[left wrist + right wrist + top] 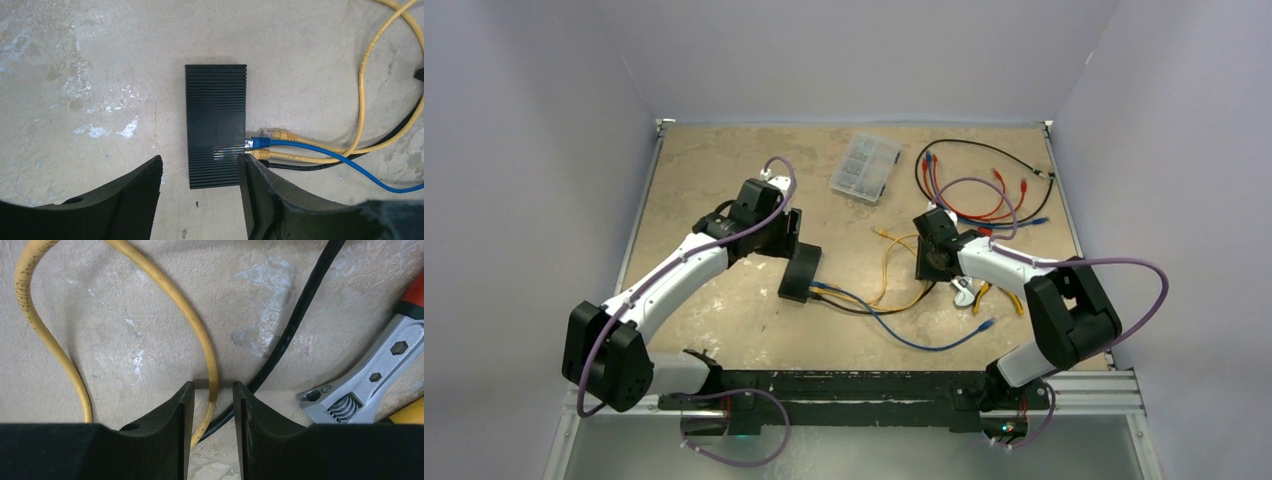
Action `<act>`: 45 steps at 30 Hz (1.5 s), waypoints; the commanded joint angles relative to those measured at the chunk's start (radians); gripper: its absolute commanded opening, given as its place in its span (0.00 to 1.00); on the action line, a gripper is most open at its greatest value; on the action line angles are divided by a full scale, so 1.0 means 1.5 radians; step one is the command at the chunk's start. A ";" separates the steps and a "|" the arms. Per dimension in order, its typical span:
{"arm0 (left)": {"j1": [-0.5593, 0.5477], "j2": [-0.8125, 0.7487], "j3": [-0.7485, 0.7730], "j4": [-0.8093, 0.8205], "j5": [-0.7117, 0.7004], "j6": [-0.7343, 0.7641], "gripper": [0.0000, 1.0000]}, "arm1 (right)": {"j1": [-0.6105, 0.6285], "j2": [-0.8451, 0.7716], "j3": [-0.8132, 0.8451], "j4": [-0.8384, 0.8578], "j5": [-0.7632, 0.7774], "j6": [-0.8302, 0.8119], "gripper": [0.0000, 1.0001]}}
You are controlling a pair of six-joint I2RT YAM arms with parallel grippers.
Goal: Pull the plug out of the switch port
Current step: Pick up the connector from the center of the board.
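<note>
Lining-up stage, I reckon: left end effector (pixel 200 160) hovers well above the switch (pixel 216 125), middle of the bench (pixel 724 180), released. Right end effector (pixel 212 387) gapes loosely around a yellow cable (pixel 200 330). Next: pinch the yellow cable.

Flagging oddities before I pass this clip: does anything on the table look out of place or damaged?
An adjustable wrench lies beside the black cable, near the right end effector; it seems unrelated to unplugging. The tabletop shows pale worn patches. The switch lies flat and looks intact, plugs seated.
</note>
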 commanded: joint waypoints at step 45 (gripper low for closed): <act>0.004 0.009 0.014 -0.011 -0.061 0.018 0.56 | -0.069 -0.107 0.200 -0.049 0.083 -0.090 0.00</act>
